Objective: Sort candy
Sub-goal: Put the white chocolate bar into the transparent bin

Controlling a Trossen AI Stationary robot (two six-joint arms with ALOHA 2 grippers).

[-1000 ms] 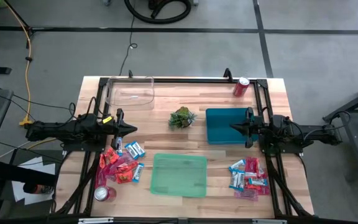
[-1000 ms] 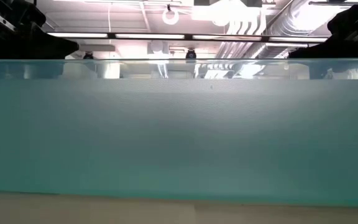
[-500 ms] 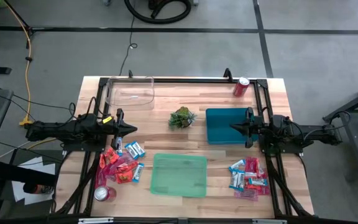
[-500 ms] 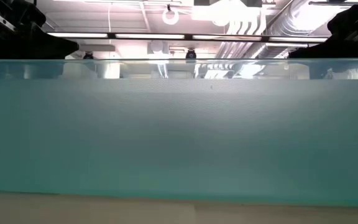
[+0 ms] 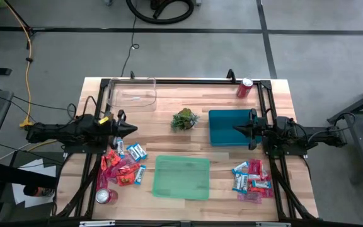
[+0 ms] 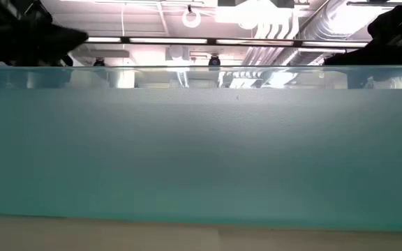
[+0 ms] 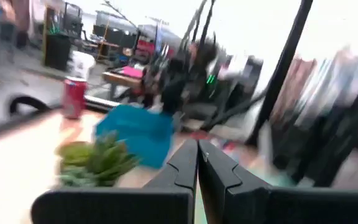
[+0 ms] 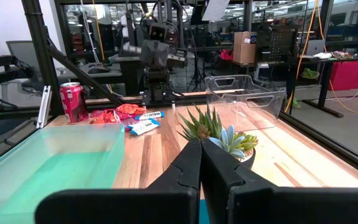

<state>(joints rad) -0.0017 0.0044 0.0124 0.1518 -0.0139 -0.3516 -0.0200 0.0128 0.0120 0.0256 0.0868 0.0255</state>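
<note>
The candy lies in two heaps on the wooden table: one (image 5: 123, 165) near my left arm and one (image 5: 252, 178) near my right arm, in blue-and-white, pink and red-orange wrappers. The right wrist view shows the left heap (image 8: 132, 118) across the table. My left gripper (image 5: 133, 130) (image 7: 197, 155) hovers shut just beyond the left heap, on its far side. My right gripper (image 5: 236, 129) (image 8: 201, 155) hovers shut over the teal tray (image 5: 229, 135). Neither holds anything.
A light green tray (image 5: 181, 177) sits at the near middle and its wall (image 6: 201, 139) fills the low view. A clear container (image 5: 132, 93) stands far left, a small plant (image 5: 184, 119) in the middle. Red soda cans stand far right (image 5: 244, 87) and near left (image 5: 106, 196).
My left arm has started moving: its wrist has risen slightly and turned, and its wrist view is blurred. Its fingers stay shut.
</note>
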